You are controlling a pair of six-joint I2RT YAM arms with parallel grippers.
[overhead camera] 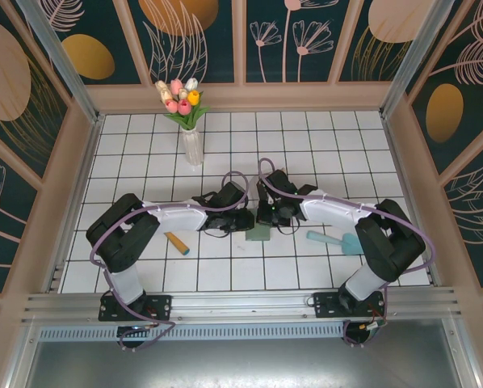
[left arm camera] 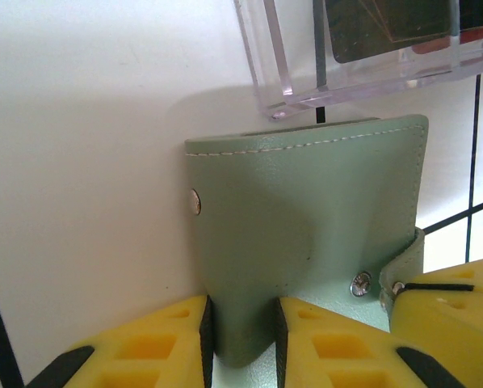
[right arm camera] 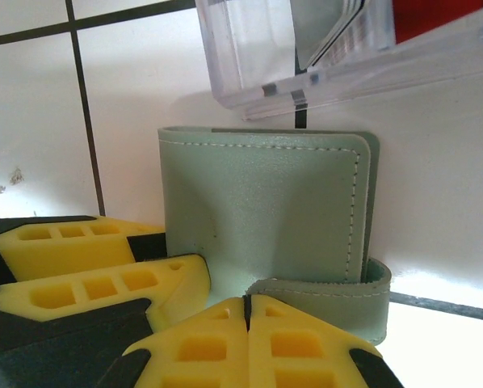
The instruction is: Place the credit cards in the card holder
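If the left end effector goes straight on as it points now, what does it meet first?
The left end effector grips the wallet, so that comes first; just beyond lies the clear box, depth unclear.

The card holder [overhead camera: 259, 234] lies on the counter [overhead camera: 225, 275] at frame centre, between the left gripper [overhead camera: 243, 221] and right gripper [overhead camera: 271, 217], a box [left arm camera: 363, 56] just behind it. An orange stick-shaped object lies left, a light teal tool right, a vase [overhead camera: 192, 145] upper left.
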